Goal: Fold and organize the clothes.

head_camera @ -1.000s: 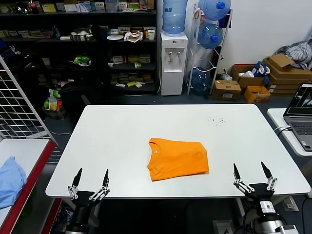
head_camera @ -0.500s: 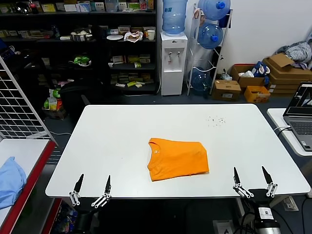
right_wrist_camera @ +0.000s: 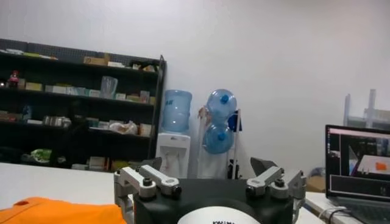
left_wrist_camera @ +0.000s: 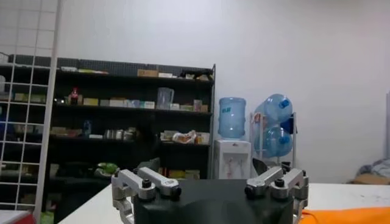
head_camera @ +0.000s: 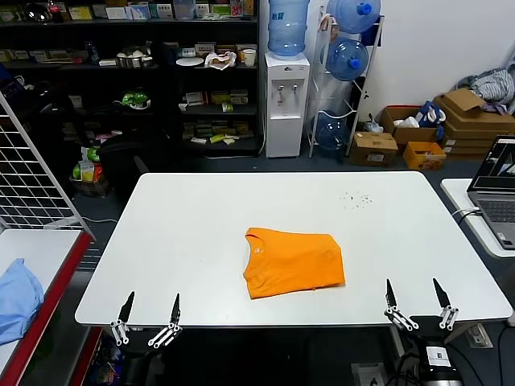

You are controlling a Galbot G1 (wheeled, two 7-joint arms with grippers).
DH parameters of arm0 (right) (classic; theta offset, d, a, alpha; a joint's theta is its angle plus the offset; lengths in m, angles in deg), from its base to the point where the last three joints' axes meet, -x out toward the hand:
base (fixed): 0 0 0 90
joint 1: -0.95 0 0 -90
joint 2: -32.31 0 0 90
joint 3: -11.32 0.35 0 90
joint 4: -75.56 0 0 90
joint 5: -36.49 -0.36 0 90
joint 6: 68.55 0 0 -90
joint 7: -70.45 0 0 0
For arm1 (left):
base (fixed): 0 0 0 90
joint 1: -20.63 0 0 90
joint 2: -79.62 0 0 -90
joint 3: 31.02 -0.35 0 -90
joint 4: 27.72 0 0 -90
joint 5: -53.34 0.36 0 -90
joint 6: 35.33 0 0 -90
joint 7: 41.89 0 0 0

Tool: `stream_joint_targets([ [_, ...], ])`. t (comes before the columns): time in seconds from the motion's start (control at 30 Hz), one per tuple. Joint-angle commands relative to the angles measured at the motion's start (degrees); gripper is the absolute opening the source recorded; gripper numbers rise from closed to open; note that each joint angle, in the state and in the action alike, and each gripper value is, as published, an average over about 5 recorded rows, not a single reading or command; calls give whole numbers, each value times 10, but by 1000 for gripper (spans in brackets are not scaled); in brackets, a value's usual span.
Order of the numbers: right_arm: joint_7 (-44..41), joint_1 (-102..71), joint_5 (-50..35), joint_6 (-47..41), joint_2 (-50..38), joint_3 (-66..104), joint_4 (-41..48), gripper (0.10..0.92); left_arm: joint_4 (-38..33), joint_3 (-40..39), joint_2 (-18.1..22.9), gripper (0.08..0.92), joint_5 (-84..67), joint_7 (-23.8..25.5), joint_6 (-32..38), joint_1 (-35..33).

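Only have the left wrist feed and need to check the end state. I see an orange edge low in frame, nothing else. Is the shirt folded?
Observer: Yes. In the head view the orange T-shirt lies as a compact folded rectangle near the middle of the white table, collar toward the far left corner of the fold.
Operator: Where is the right tool?
Observer: The right tool is at the near table edge, right of the shirt, open and empty.
Operator: And mine?
Observer: The left tool is at the near edge, left of the shirt, open and touching nothing.
Operator: Other cloth around?
Observer: A light blue cloth lies on the side table to the left.
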Motion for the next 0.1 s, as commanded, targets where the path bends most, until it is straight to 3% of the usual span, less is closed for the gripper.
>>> stream_joint_targets([
  [0.03,-1,-1,3,7,5,-5,-5,921,-6,-3,-1,921,3,2,-5,-3],
  [0.1,-1,0,3,7,6,-7,-5,921,-8,-4,-1,921,2,3,-7,-3],
])
